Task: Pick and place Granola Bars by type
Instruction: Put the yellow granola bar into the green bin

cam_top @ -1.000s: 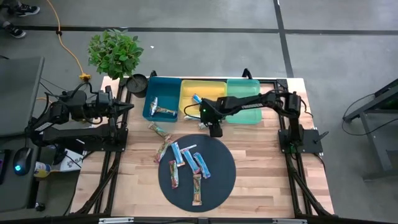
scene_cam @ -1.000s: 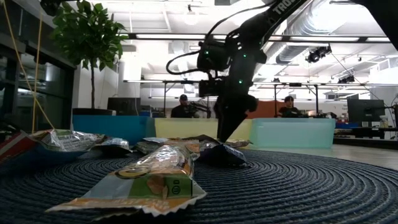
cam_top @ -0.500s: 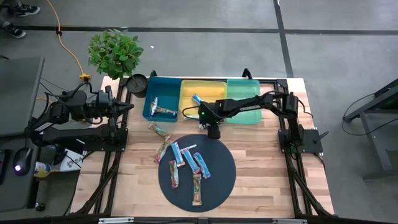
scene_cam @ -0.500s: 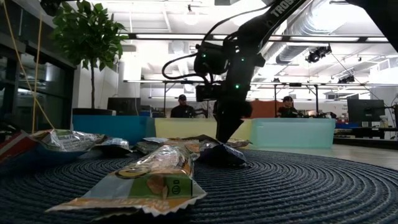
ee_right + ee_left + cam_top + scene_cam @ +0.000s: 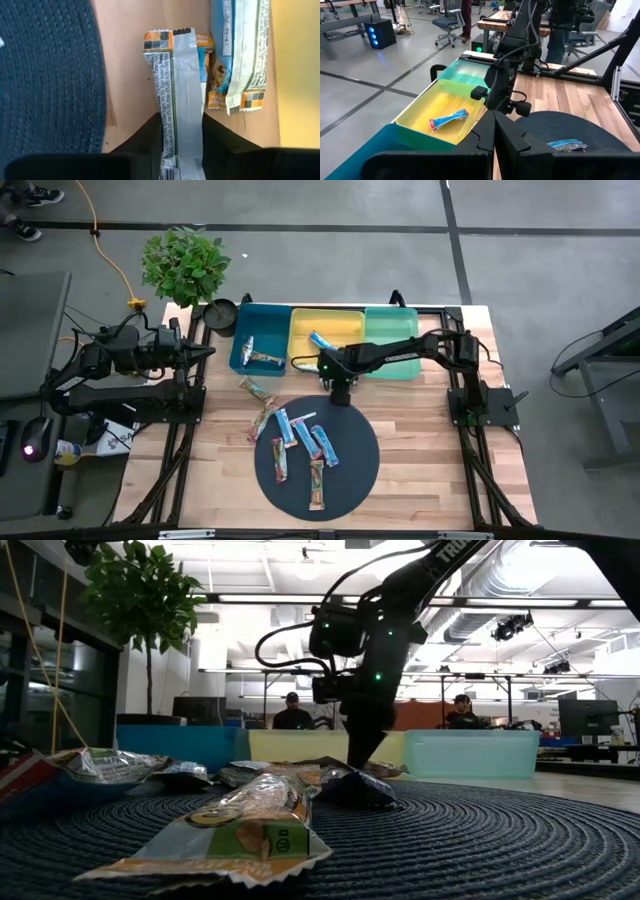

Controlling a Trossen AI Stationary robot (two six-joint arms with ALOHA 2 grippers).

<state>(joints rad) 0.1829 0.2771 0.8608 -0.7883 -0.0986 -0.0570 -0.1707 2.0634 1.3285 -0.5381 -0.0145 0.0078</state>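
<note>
The table (image 5: 420, 440) is pale wood planks with a smooth, lightly sheened finish. Near its front edge lies a round mat (image 5: 350, 450), dark and matt, coarsely woven in ribbed rings. The Granola Bars (image 5: 300, 435) wear thin glossy foil-like wrappers with crimped ends; the bar (image 5: 180, 95) between the right end effector (image 5: 181, 137) fingers shows a shiny silver back seam. The three bins (image 5: 340, 330) at the back edge look like smooth plastic, slightly translucent. Both arms are matt dark metal or plastic.
</note>
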